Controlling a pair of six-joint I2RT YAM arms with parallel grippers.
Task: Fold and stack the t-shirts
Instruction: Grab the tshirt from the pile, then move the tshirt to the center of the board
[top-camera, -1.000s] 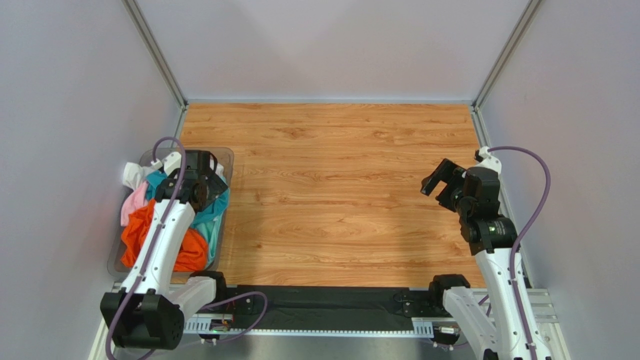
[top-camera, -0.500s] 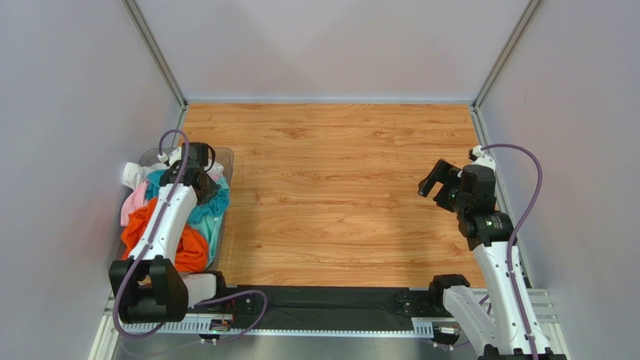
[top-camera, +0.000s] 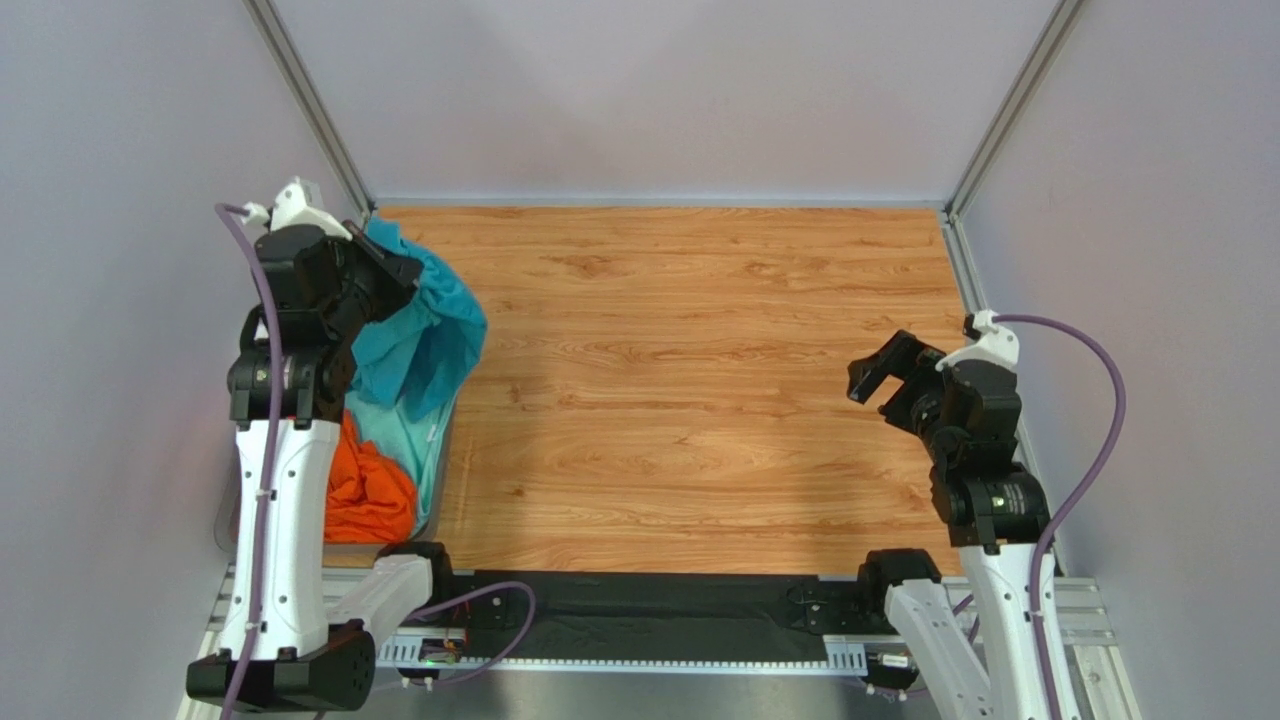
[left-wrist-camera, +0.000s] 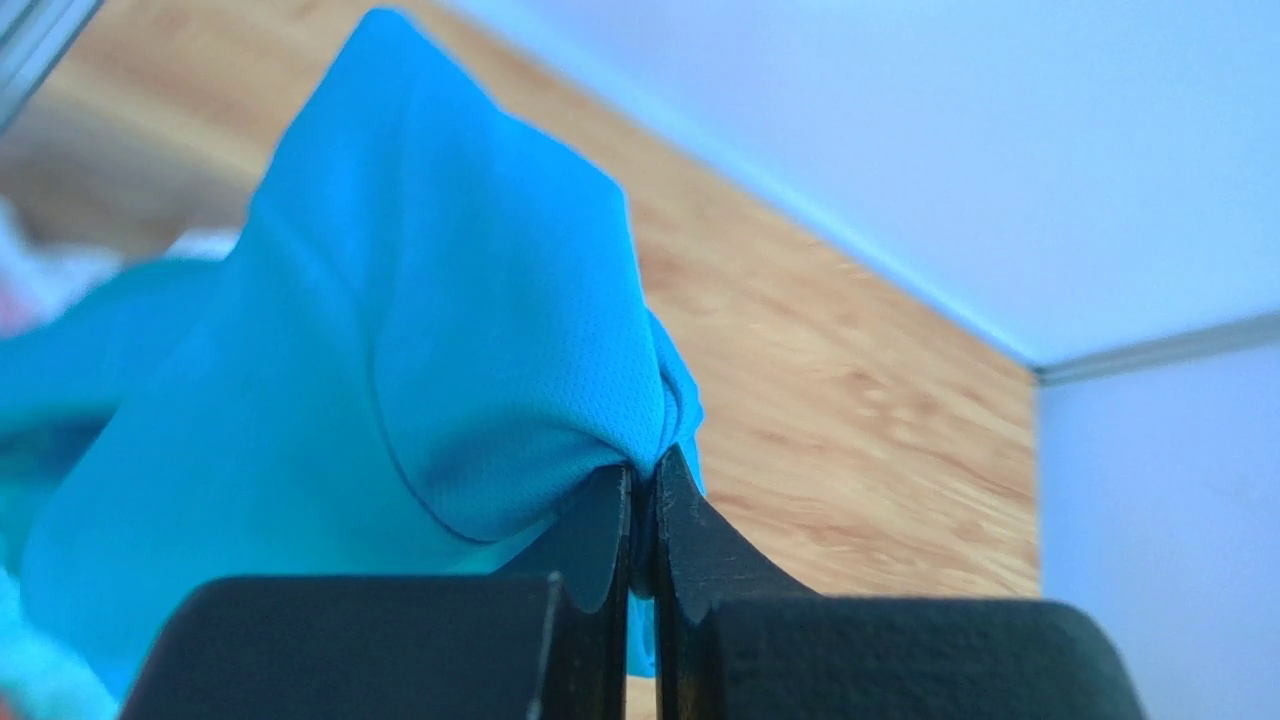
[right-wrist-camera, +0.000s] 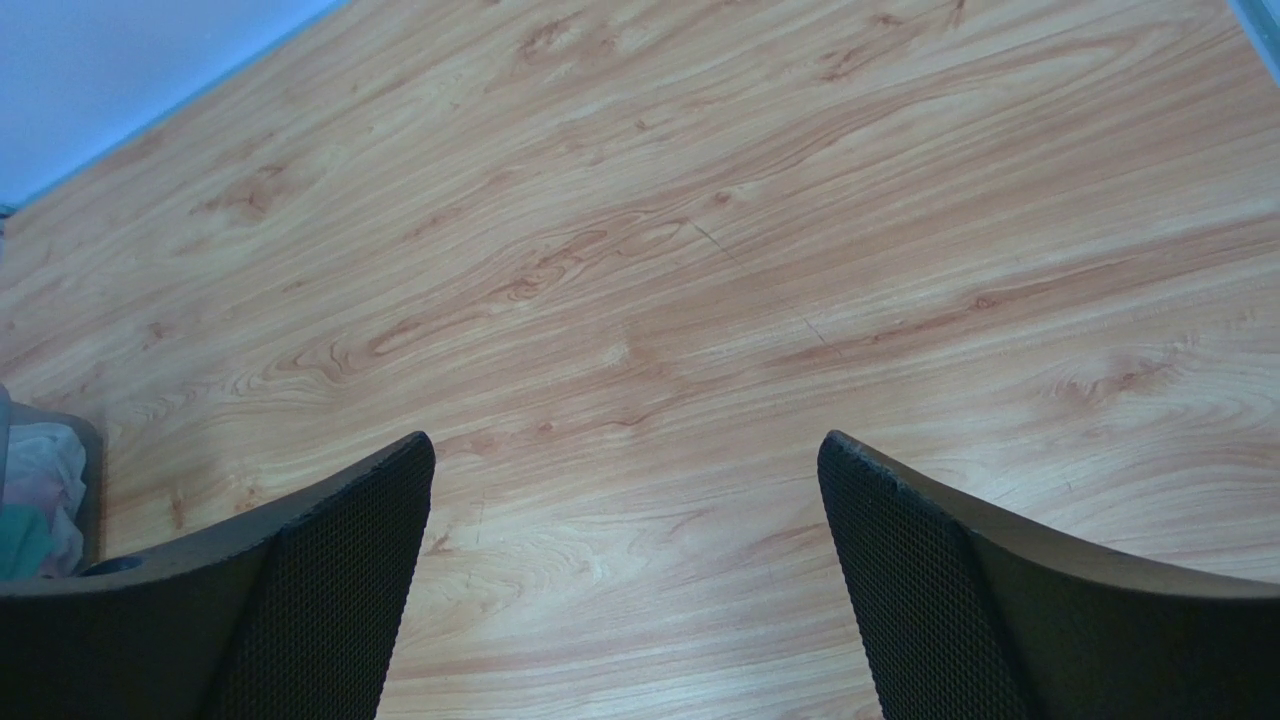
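Pale grey walls (top-camera: 661, 90) ring the wood-grain tabletop (top-camera: 676, 375); the left gripper (left-wrist-camera: 648, 488) pinches a soft teal-blue cloth t-shirt (top-camera: 428, 338), the right gripper (right-wrist-camera: 622, 444) gapes wide.

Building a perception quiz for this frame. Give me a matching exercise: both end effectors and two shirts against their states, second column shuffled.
Column one:
1. teal shirt
2. orange shirt
3. left end effector
4. right end effector

Column two:
A. open, above the bare table
B. hanging in the air
C. clamped shut on fabric
D. lying low at the far left

Pairs: 1-B, 2-D, 3-C, 4-A
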